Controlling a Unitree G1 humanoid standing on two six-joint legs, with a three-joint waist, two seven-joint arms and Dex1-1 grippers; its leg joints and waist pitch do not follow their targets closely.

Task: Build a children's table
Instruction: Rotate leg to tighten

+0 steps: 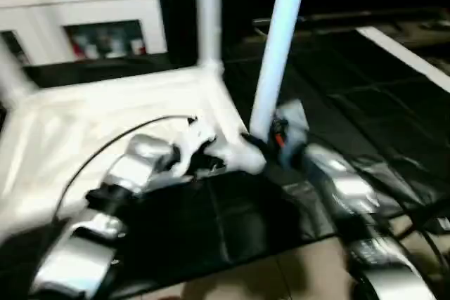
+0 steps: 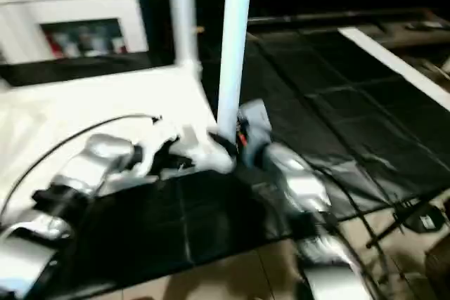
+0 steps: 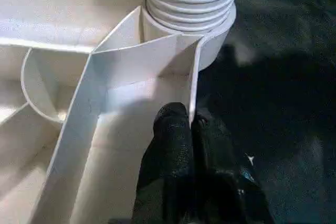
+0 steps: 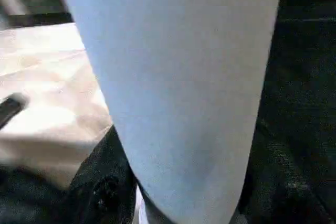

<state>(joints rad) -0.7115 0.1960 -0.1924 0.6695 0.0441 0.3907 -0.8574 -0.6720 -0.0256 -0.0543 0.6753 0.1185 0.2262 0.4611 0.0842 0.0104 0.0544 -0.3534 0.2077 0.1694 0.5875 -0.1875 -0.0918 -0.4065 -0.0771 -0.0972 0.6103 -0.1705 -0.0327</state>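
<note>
Black floor mat under upturned white plastic table top, ribs up.
Left gripper pinched onto corner rim; right gripper clamped around upright tapered white leg at nearest corner socket.

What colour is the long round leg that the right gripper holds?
White, with a pale bluish cast: the long round plastic leg at the right gripper shows best in the left eye view.
</note>
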